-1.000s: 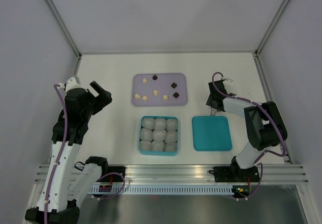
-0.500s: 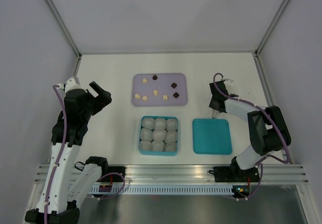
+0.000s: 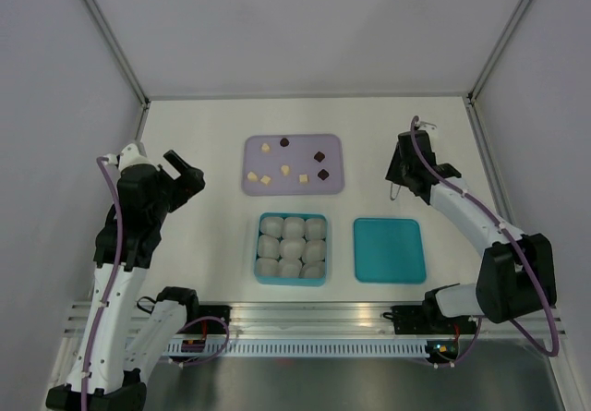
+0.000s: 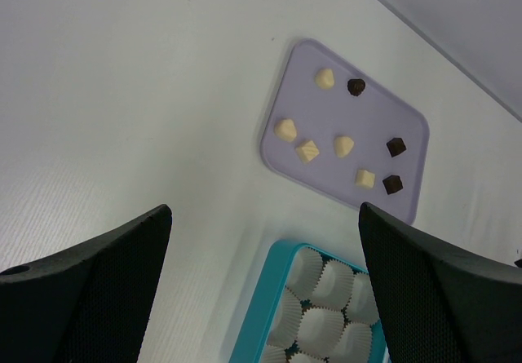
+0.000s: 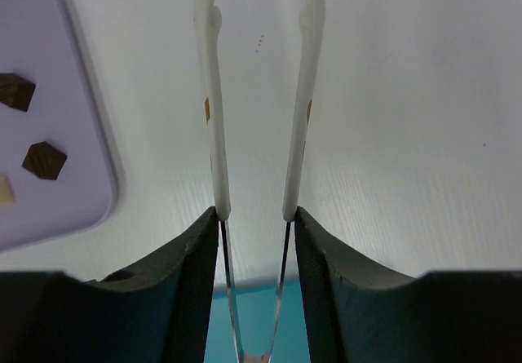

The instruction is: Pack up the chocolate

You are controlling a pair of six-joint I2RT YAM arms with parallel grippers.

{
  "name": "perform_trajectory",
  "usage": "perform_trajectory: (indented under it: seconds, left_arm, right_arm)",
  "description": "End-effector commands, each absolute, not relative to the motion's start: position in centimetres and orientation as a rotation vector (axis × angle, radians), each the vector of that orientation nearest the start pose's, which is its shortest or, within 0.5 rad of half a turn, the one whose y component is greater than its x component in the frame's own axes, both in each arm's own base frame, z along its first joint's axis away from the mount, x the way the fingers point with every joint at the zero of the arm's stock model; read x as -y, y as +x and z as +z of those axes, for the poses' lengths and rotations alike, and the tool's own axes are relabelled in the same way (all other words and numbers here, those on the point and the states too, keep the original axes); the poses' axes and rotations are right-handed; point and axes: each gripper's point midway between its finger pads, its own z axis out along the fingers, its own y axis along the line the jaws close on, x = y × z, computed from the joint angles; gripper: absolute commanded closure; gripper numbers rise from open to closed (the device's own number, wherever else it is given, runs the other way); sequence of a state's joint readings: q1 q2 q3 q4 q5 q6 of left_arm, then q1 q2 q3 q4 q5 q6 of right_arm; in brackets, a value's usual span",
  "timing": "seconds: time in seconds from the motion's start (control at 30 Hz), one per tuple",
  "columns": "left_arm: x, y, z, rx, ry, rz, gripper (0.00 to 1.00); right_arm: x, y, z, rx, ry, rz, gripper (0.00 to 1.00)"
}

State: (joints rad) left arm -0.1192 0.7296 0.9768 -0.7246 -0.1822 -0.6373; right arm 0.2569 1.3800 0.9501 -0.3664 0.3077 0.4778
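Observation:
Several tiny chocolate pieces, cream [image 3: 286, 168] and dark brown [image 3: 319, 156], lie on the flat lavender tray [image 3: 332, 143]; the left wrist view also shows the pieces [image 4: 343, 145] there. My right gripper [image 3: 405, 168] hovers right of the tray, shut on white-tipped tweezers [image 5: 214, 118] whose tips stand apart with nothing between them. Two dark pieces [image 5: 43, 159] lie left of the tweezers. My left gripper [image 3: 182, 173] is raised at the left, wide open and empty [image 4: 265, 210].
A teal box [image 3: 259, 245] filled with white paper cups [image 3: 294, 248] sits at the near middle. Its teal lid [image 3: 389, 246] lies flat to the right, just below the right gripper. Frame posts and walls border the table.
The right gripper has closed in on the tweezers and moved away from the teal lid upward. The left arm has not moved.

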Motion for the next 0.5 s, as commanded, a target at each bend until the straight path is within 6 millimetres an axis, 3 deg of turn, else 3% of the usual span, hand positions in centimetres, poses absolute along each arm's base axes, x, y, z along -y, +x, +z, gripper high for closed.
perform_trajectory:
  seconds: [0.0,0.13,0.47]
  left_arm:
    - [2.2,25.5,27.1,-1.903,-0.660,-0.308,0.00]
    - [2.3,25.6,27.1,-1.905,-0.661,-0.310,0.00]
    - [2.4,25.9,26.7,-1.921,-0.660,-0.310,0.00]
  right_arm:
    - [-7.8,35.4,14.6,-2.323,0.304,0.134,0.53]
    - [-8.3,34.0,15.0,-2.389,0.262,0.161,0.52]
    - [-8.5,33.0,15.2,-2.437,0.237,0.170,0.49]
